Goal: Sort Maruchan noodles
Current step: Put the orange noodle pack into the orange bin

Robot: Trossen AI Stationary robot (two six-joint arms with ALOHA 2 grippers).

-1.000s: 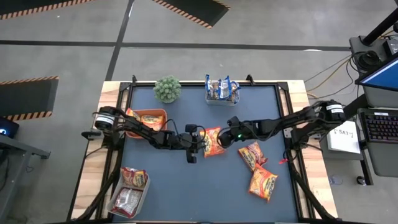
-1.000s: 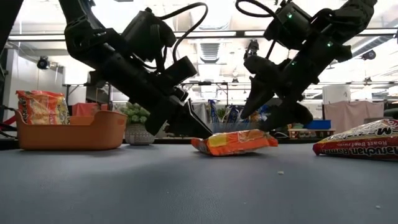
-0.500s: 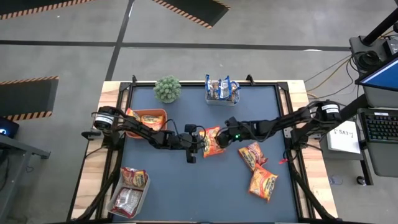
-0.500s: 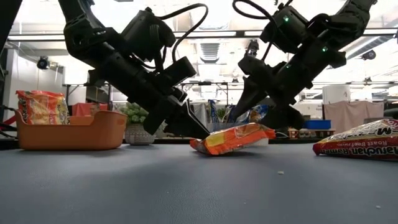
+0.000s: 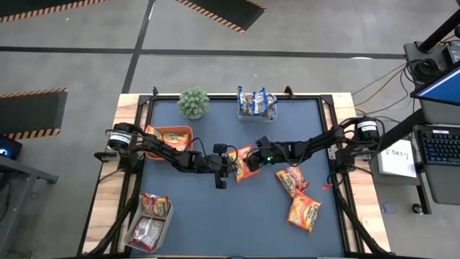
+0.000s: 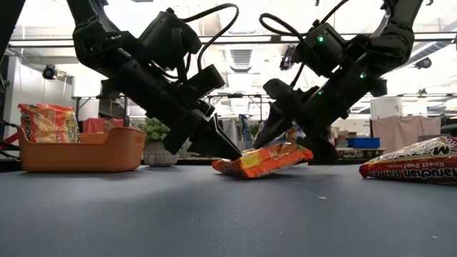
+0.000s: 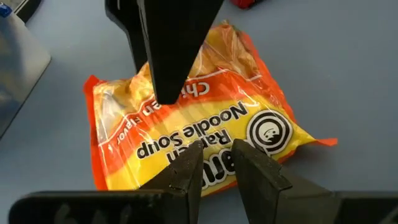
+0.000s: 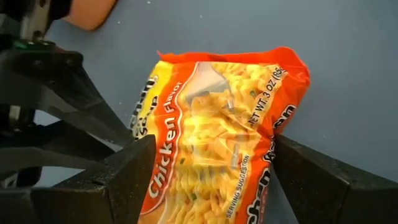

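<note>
Sorting looks partly done: bins hold some packets, two lie loose at right, while the left hand (image 6: pixel 227 151) pinches the centre chicken packet (image 5: pixel 246 164) and the right hand (image 8: pixel 208 177) straddles it, fingers apart.

An orange tray (image 5: pixel 175 134) and potted plant (image 5: pixel 193 103) occupy the table (image 5: pixel 215 216).

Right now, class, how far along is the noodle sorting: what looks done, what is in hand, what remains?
Done: packets already sit in the orange tray, the far tub and the near tub. In hand: both grippers meet at the chicken packet, the left gripper at one edge, the right gripper open astride it. Left: two loose packets on the right.
</note>
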